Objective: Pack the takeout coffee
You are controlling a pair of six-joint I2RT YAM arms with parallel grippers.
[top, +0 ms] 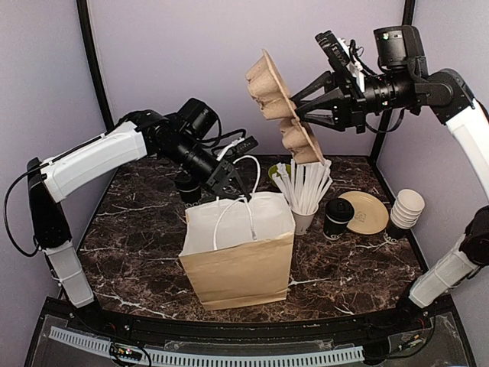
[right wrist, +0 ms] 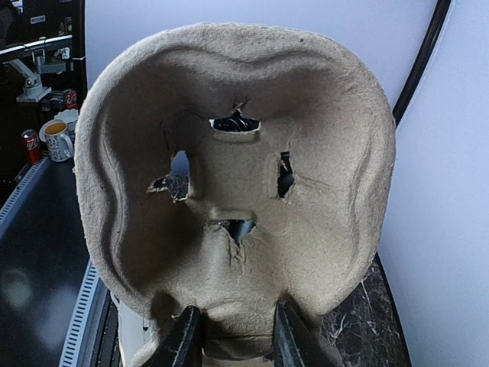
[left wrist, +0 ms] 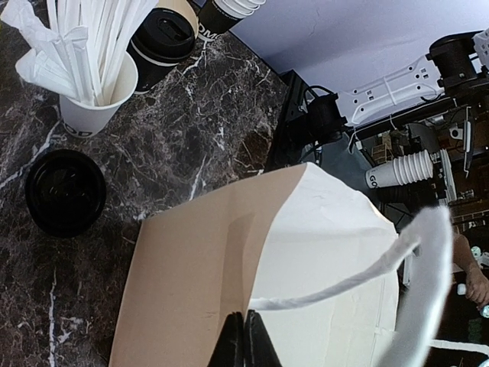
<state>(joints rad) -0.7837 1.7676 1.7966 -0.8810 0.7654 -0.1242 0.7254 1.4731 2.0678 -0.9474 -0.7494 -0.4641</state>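
A lidded black takeout coffee (top: 337, 218) stands on the table right of the straw cup (top: 304, 206); the left wrist view shows it from above (left wrist: 162, 38). A second black-lidded cup (left wrist: 65, 191) stands behind the bag. The brown paper bag (top: 237, 256) stands open mid-table, white inside (left wrist: 336, 252). My left gripper (top: 229, 187) is shut on the bag's back rim (left wrist: 246, 329). My right gripper (top: 309, 107) is high above the table, shut on a tilted pulp cup carrier (top: 281, 103), its fingers (right wrist: 183, 336) pinching a ridge of the carrier (right wrist: 237, 191).
A tan disc (top: 367, 212) lies right of the coffee, and a stack of lidless cups (top: 405, 208) stands at the far right. The straws (left wrist: 92, 46) fan out of their white cup. A white bag handle (left wrist: 359, 279) loops across the bag's mouth.
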